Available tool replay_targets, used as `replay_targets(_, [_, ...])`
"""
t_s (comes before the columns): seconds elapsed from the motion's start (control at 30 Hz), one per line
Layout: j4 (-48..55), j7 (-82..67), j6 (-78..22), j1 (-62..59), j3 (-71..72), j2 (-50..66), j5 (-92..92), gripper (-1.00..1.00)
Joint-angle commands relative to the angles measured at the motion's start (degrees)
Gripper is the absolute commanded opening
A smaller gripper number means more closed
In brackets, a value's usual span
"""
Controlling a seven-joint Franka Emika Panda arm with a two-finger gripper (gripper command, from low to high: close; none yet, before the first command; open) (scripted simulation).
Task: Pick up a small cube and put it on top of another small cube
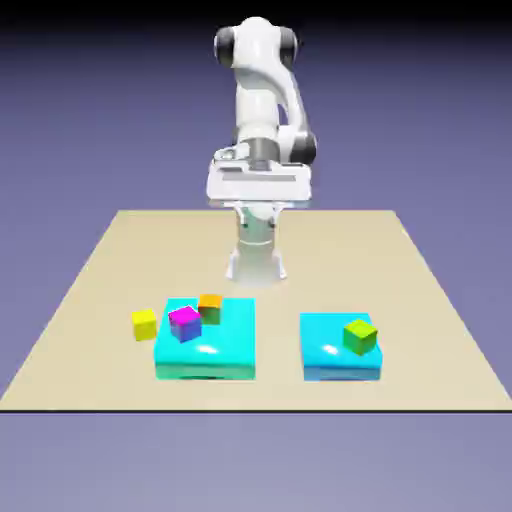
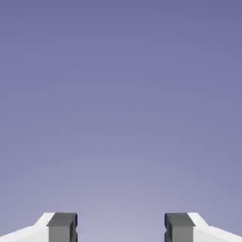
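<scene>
In the exterior view, a small yellow cube is sitting on the tabletop, beside the turquoise block; probably light and stiff, it is inviting a grip across opposite side faces. In the hand view, the end effector is standing open and empty.

No text, label, brand, number or sign can be read in either view.
</scene>
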Motion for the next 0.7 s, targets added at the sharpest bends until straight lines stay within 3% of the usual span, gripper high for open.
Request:
replay_targets(0.0, [1.2,0.18,-2.18,-0.8,-1.11,2.08,0.86,0.0])
replay_targets(0.67, [25.14,3.74,-45.71,-16.69,-23.28,43.61,18.11,0.0])
